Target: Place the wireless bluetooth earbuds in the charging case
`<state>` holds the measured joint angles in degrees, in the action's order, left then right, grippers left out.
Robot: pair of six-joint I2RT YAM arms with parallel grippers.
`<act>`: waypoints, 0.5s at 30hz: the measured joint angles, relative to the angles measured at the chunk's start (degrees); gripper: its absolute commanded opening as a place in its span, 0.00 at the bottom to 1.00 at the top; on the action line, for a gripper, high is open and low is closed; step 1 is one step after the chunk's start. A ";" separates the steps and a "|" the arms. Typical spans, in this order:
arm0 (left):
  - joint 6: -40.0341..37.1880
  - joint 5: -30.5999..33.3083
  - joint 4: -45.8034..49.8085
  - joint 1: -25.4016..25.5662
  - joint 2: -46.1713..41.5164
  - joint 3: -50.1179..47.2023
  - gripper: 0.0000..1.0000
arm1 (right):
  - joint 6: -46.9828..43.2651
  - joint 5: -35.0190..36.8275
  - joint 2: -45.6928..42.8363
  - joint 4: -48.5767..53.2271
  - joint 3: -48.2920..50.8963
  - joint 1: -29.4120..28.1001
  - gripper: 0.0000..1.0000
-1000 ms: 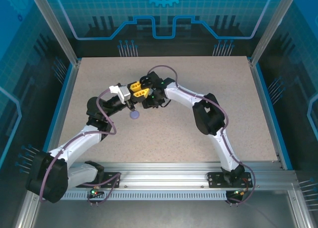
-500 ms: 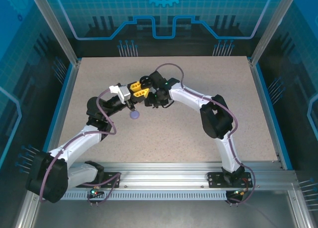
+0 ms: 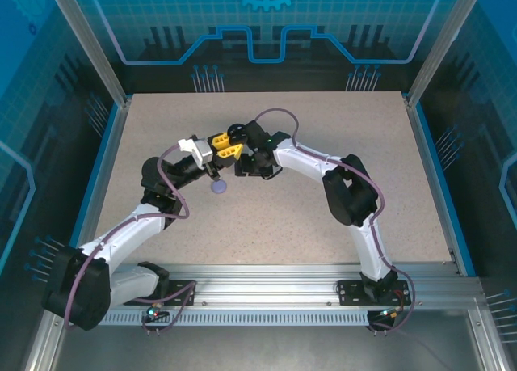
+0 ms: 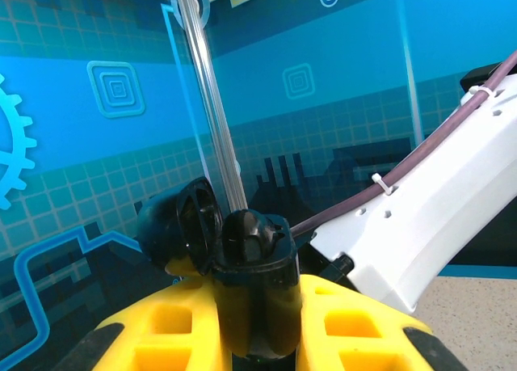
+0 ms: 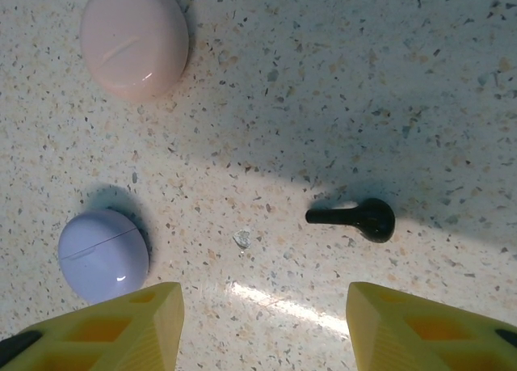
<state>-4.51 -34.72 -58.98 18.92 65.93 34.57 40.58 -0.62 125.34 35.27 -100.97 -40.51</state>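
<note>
1. Clenched on a black charging case (image 4: 250, 250) between the yellow fingers (image 4: 161, 330) of the left gripper (image 4: 254, 300); held clear of the table, with the lid (image 4: 182, 225) flipped open to one side.
2. Spread apart and grasping nothing at the right gripper (image 5: 262, 306), pointing straight down over the speckled table (image 5: 323, 80).
3. Lying flat on the table just ahead of one right fingertip: a black earbud (image 5: 355, 219), glossy, with a rounded head and a thin stem.
4. Off to the other side, closed: a lavender round case (image 5: 103, 255) near the other fingertip, and a pale pink round case (image 5: 135, 40) farther ahead.
5. From above, bent at the elbows and meeting wrist to wrist over mid-table: left arm (image 3: 129, 225) and right arm (image 3: 303, 157).
6. Swung slightly outward at the right elbow since a second ago; unmoved at the left arm and the lavender round case.
</note>
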 measured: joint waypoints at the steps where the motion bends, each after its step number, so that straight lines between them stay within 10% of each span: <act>1: 0.00 0.00 0.02 0.00 0.00 0.00 0.00 | 0.11 0.00 0.31 -0.17 0.00 0.00 0.56; 15: -0.04 -0.02 0.02 0.00 0.00 0.00 0.00 | 1.03 -0.09 2.23 -0.85 0.52 0.15 0.56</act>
<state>-4.56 -34.74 -58.96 18.92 65.93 34.57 41.60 -0.71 127.57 34.41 -100.44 -40.36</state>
